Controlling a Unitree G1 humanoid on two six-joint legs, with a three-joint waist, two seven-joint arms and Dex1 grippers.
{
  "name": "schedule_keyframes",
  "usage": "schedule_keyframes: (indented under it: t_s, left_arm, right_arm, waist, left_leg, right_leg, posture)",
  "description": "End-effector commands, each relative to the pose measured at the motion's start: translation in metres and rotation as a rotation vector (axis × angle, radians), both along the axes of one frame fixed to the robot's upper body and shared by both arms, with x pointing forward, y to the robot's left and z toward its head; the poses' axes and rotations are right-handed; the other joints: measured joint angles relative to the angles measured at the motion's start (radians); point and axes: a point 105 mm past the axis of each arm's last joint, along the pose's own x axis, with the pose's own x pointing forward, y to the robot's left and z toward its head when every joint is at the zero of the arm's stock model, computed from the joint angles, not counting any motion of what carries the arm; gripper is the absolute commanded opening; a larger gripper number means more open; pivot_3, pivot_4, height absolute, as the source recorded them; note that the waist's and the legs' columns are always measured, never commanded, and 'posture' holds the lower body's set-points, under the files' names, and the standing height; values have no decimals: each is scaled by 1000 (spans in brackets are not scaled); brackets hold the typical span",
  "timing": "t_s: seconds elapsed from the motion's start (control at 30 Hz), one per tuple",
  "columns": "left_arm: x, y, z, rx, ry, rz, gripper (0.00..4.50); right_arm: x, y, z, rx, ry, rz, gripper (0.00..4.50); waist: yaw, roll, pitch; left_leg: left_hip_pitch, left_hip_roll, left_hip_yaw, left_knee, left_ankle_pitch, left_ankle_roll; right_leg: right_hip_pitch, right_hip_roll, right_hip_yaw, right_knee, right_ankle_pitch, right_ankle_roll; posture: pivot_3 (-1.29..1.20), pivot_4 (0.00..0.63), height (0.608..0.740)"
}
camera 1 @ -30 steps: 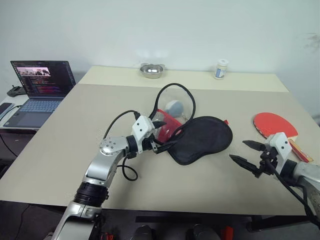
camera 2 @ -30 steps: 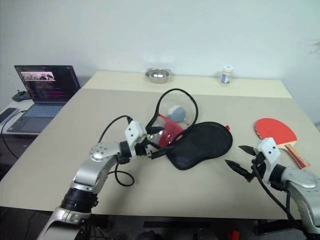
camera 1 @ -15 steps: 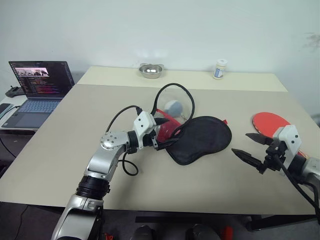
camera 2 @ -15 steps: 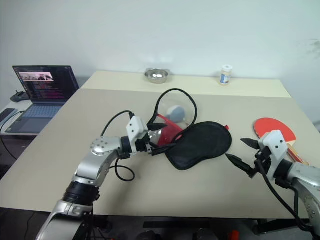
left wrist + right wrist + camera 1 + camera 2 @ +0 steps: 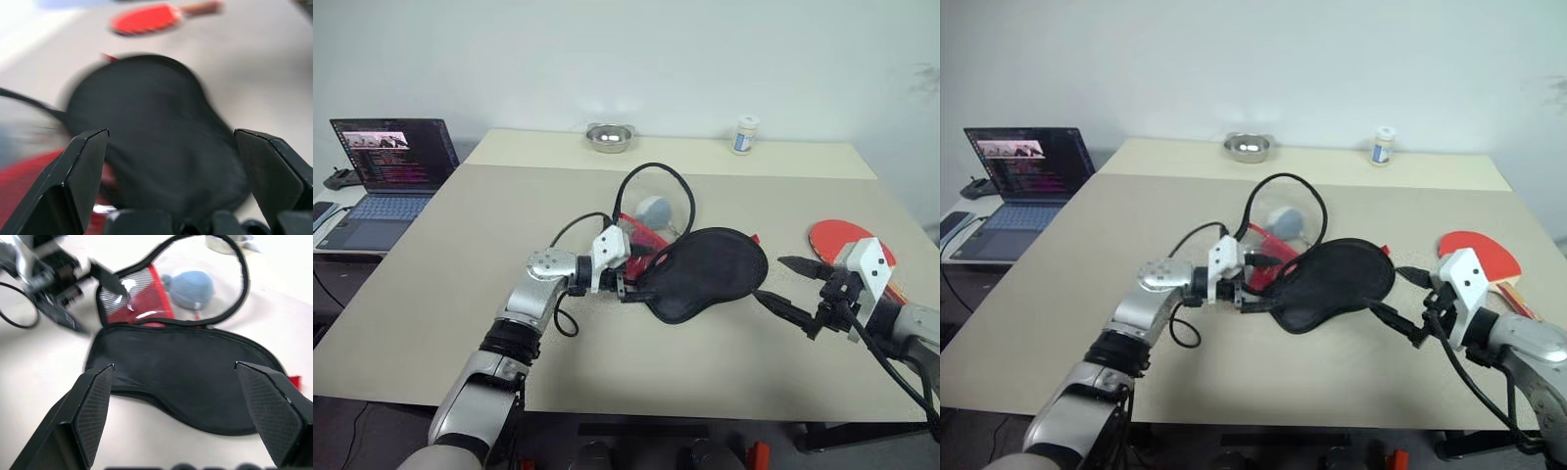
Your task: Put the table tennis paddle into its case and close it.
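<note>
Both claws stand apart — your left claw (image 5: 628, 279) at the case (image 5: 710, 272), middle of frame — so pinch its edge next, with the paddle (image 5: 842, 243) waiting far right.

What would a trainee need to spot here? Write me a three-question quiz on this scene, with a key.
1. True or false: the table tennis paddle is already inside the case.
2. Which gripper is nearest the paddle? A) the left gripper B) the right gripper
3. Fill in: the side of the case facing up is ____.

Key
1. False: the paddle lies on the table, apart from the case, toward the right edge.
2. B: the right gripper, open, hovers between case and paddle; the left gripper, open, is at the case's narrow end.
3. Black, with a red part showing at the left end.
</note>
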Motion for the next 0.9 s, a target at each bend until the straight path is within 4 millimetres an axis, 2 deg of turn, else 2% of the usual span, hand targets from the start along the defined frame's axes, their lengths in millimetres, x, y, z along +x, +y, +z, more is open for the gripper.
schedule_keyframes:
  t_s: [0.03, 0.17, 0.3, 0.57, 0.67, 0.9]
  left_arm:
    - [-8, -6, 5, 27, 17, -125, 4500]
    - [-13, -6, -3, 63, 54, -183, 4500]
    - [-18, -17, -11, 105, 32, -239, 4500]
    - [-20, -15, -34, 190, 30, -269, 4500]
    - [-15, -10, -37, 191, 44, -234, 3923]
    - [-10, -5, -37, 165, 72, -181, 1455]
  right_arm:
    - [-7, -1, 7, -18, -36, -17, 4334]
    - [-11, 1, 4, -11, -37, -41, 4334]
    - [-14, -1, 0, -6, -30, -59, 4334]
    - [-14, -1, -1, -2, -35, -75, 4334]
    - [-13, -4, -1, -1, -41, -85, 4362]
    - [-11, -8, -1, 1, -43, -98, 4362]
  waist:
    - [0, 0, 0]
    - [0, 0, 0]
    - [0, 0, 0]
    - [-1, 0, 0]
    - [-1, 0, 0]
    - [-1, 0, 0]
  left_leg:
    - [0, 0, 0, 0, 0, 0]
    - [0, 0, -1, 0, 0, 0]
    - [1, 0, -1, 0, 0, 0]
    - [1, 0, -1, 0, 0, 0]
    - [1, 0, -1, 0, 0, 0]
    - [0, 0, -1, 0, 0, 0]
  right_leg:
    - [0, 0, 0, 0, 0, 0]
    - [0, 0, -1, 2, 0, 0]
    - [0, 0, -1, 2, 0, 0]
    - [0, 0, -1, 2, 0, 0]
    - [0, 1, -1, 2, 0, 0]
    - [0, 1, -1, 2, 0, 0]
  posture:
    - [0, 150, 740]
    - [0, 150, 740]
    - [0, 150, 740]
    - [0, 150, 740]
    - [0, 150, 740]
    - [0, 150, 740]
